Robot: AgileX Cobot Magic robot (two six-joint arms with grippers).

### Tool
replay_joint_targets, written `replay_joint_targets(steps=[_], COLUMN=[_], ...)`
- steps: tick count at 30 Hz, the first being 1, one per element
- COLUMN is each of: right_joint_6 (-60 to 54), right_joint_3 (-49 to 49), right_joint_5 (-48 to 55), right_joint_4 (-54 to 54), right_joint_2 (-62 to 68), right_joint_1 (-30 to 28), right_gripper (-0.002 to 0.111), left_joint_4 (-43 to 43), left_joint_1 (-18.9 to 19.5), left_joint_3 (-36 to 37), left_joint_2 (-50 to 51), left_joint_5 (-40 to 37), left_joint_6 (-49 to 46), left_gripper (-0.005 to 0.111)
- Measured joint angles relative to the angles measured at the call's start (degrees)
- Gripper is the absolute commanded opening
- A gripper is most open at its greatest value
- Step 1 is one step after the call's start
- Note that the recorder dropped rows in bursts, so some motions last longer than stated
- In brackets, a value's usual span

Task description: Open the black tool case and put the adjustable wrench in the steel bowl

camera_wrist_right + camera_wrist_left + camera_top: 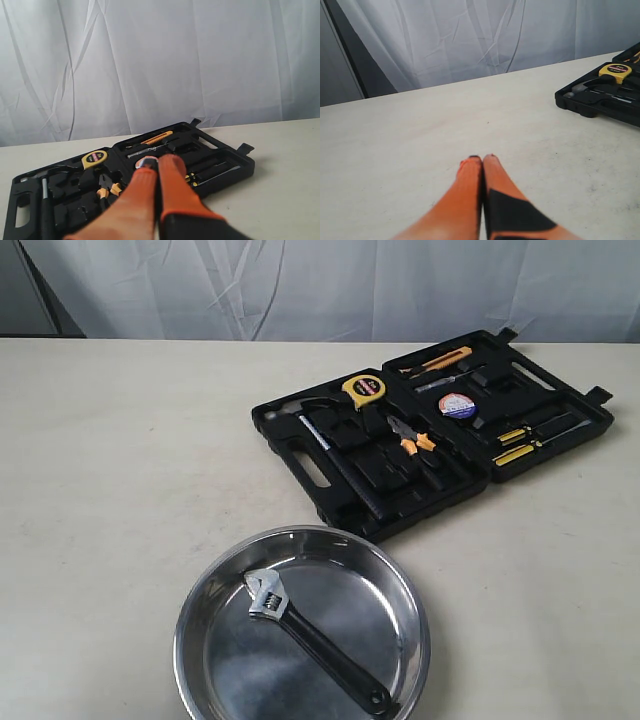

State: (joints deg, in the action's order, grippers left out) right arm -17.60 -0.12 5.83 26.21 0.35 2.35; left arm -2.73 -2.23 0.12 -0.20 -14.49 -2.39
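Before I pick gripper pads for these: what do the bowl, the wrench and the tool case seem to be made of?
Steel bowl: polished metal, mirror-bright with reflections. Adjustable wrench: bare shiny metal head; matte black handle, possibly a coating or rubber sleeve. Tool case: matte black with moulded recesses, probably plastic.
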Motion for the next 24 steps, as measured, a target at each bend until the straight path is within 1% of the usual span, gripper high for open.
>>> replay_joint_targets(steps=[24], right_joint_6=[0.0], right_joint_3=[0.0], right_joint_5=[0.0], right_joint_4=[0.21], right_joint_2=[0.0], right_joint_1=[0.54], right_gripper=[-0.001], left_joint_4=[0.0], left_joint_1=[0.0], left_joint_3=[0.0], left_joint_2=[0.0], left_joint_5=[0.0], left_joint_6=[0.0], left_gripper=[0.0])
